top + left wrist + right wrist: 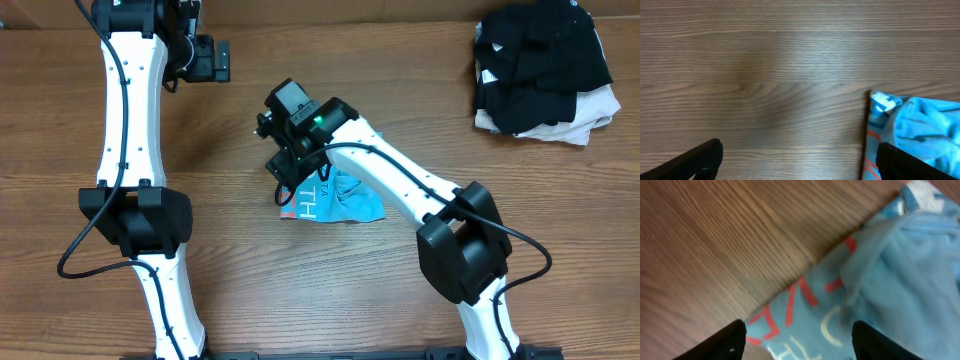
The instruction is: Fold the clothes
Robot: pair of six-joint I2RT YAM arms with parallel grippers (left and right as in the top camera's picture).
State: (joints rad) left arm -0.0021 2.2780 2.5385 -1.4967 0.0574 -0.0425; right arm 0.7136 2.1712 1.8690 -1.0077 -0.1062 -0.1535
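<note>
tabletop [300, 300]: wood grain, fills all three views; parts are covered by both arms in the overhead view.
right arm [400, 185]: runs from the near right up to the middle and lies across the shirt's far edge, hiding it.
left arm [130, 130]: runs along the left side up to the far edge; its top is cut off by the frame.
black garments [540, 60]: heap at the far right corner, cropped at the top, separate pieces can't be told apart.
beige/white cloth [590, 110]: under the heap, only its edges show.
T-shirt [345, 205]: light blue, loosely folded into a rough rectangle mid-tabletop. Red and white lettering faces up on its left part, and the letters TH can be read. In the left wrist view [920, 130] it is cropped by the frame and a finger. In the right wrist view [890, 280] it is blurred, with rumpled folds on the right.
right claw [285, 180]: over the shirt's left edge. In the wrist view [800, 342] the fingers are spread wide with the lettered cloth between them and nothing pinched. Can't tell whether the tips touch the cloth.
left claw [215, 60]: at the far left, well apart from the shirt. In the wrist view [800, 165] the fingers are apart over bare wood and hold nothing.
</note>
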